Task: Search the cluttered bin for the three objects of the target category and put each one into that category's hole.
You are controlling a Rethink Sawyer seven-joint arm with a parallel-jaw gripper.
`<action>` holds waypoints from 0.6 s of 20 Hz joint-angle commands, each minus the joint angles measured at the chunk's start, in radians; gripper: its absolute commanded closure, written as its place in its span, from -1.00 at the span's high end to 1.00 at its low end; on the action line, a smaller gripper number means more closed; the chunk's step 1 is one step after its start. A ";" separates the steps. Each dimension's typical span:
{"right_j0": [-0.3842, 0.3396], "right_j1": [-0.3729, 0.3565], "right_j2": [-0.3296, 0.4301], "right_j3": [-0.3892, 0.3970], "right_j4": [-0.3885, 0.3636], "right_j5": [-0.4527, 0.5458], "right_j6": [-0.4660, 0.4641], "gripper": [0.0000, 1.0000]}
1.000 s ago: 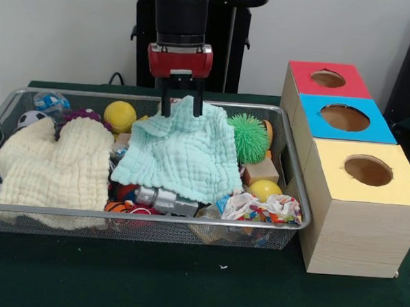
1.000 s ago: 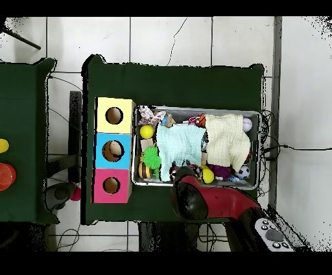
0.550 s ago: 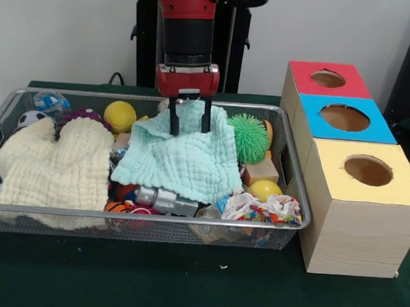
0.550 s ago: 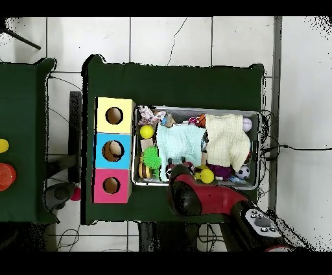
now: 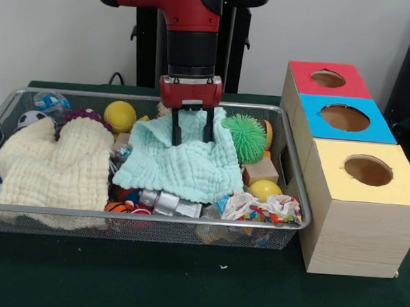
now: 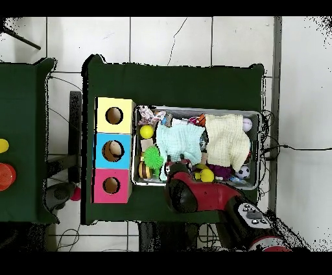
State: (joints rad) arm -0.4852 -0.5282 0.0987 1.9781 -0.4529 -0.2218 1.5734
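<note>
A dark green surface (image 5: 184,283) fills the foreground, with a tiny white speck (image 5: 222,267) on it. Behind is a pale wall (image 5: 60,29), and a black cable (image 5: 116,76) loops up at the surface's far edge. From overhead, a white tiled floor (image 6: 168,39) surrounds it, one tile cracked. A second green surface (image 6: 23,130) stands apart, with a yellow thing (image 6: 3,145) and a red round thing (image 6: 5,176) at the picture's edge.
</note>
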 commanded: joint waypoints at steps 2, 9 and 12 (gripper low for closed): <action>0.008 0.136 -0.058 -0.146 -0.021 -0.016 0.100 1.00; -0.016 0.171 -0.045 -0.159 -0.042 -0.079 0.108 1.00; -0.016 0.173 -0.041 -0.165 -0.061 -0.064 0.086 -1.00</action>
State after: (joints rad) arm -0.4751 -0.4712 0.0790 1.9333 -0.4675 -0.3256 1.5734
